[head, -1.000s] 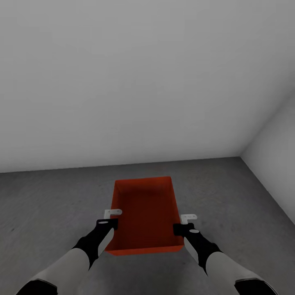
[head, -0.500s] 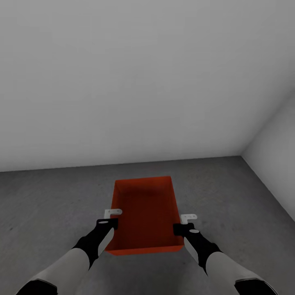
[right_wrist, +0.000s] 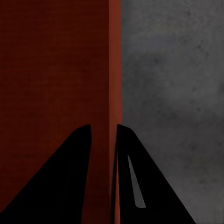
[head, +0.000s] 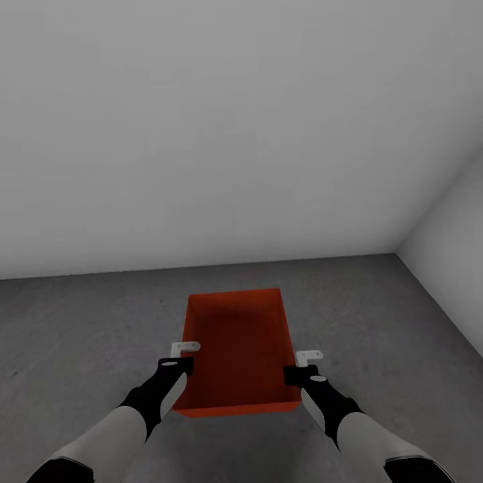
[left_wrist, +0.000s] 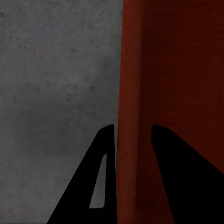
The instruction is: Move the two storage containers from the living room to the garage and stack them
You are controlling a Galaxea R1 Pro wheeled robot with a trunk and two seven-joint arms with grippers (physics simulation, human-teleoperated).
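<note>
Nothing moved; claws (head: 176, 365) (head: 296, 374) grip container (head: 238, 349).

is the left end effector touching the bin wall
Touching. In the left wrist view the left end effector straddles the bin wall, the left finger against it and a gap showing at the right finger.

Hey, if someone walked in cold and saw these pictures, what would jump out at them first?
The red-orange bin, low in the middle of the head view, against dark grey floor and pale walls. Next, the two black tools: the left tool and right tool each straddle a side wall of the bin.
</note>
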